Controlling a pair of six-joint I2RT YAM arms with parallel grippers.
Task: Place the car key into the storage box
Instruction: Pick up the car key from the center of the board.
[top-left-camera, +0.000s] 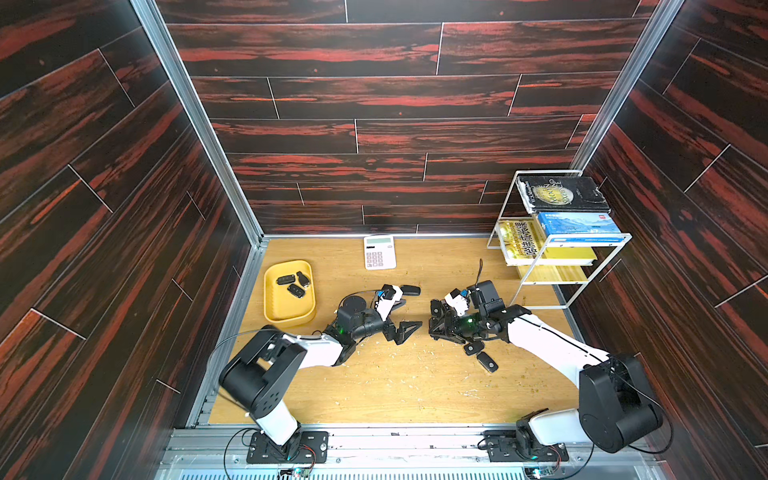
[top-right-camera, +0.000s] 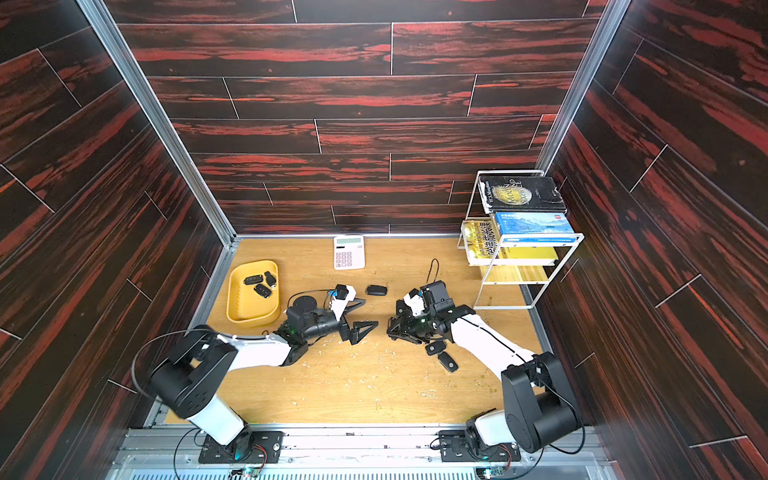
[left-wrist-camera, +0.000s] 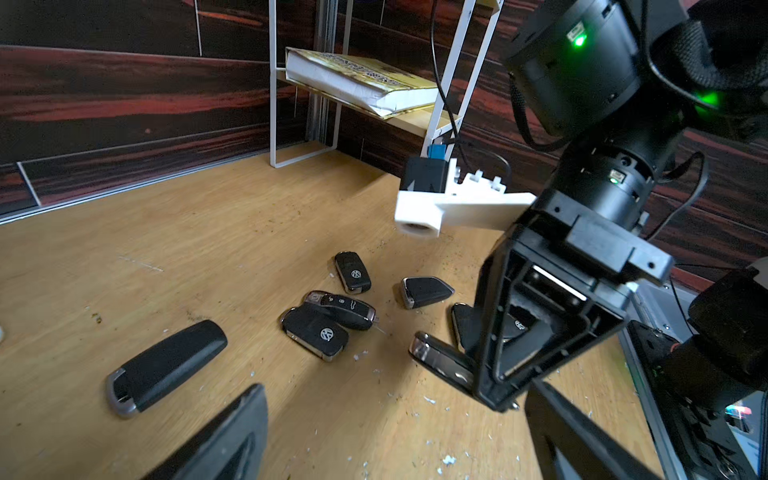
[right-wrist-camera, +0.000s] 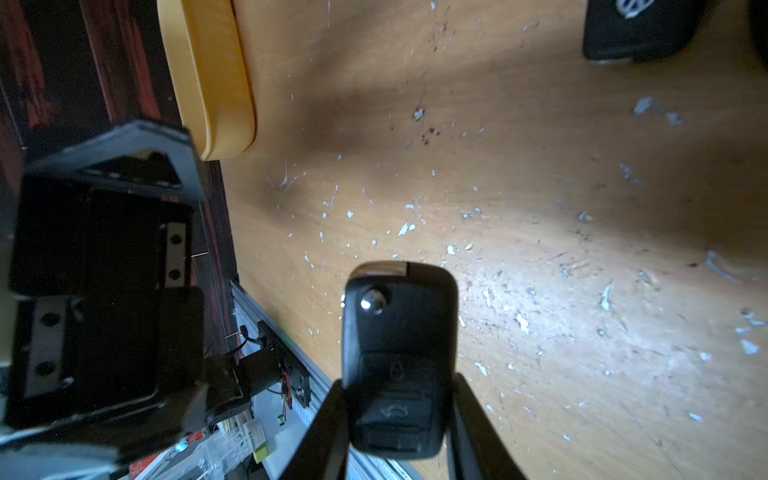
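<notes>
- My right fingers (right-wrist-camera: 328, 432) are clamped on a black flip-type car key with a chrome end (right-wrist-camera: 399, 357). They grip its lower body from both sides, and the chrome end projects beyond the fingertips.
- The held key is over the middle of the wooden worktop (top-left-camera: 374, 386), well apart from the shallow yellow plastic storage box (top-left-camera: 282, 311). The key is clear of the worktop surface.
- My left fingers (top-left-camera: 409, 328) stand wide apart and are empty. They point toward my right fingers, and the two sets are near each other without touching.
- The storage box sits on the worktop by the left wall, beyond my left arm. My left fingers lie between it and the held key.
- Three black car keys (top-left-camera: 295, 284) lie close together inside the box, at its far end.
- A long slim black key fob (left-wrist-camera: 166, 368) lies loose on the worktop just beyond my left wrist.
- A pair of black logo keys (left-wrist-camera: 314, 332) lie against each other on the worktop, with further black keys near them.
- Two black keys (top-left-camera: 487, 362) lie on the worktop just beside my right arm.
- A white calculator (top-left-camera: 379, 252) lies flat at the far edge of the worktop.
</notes>
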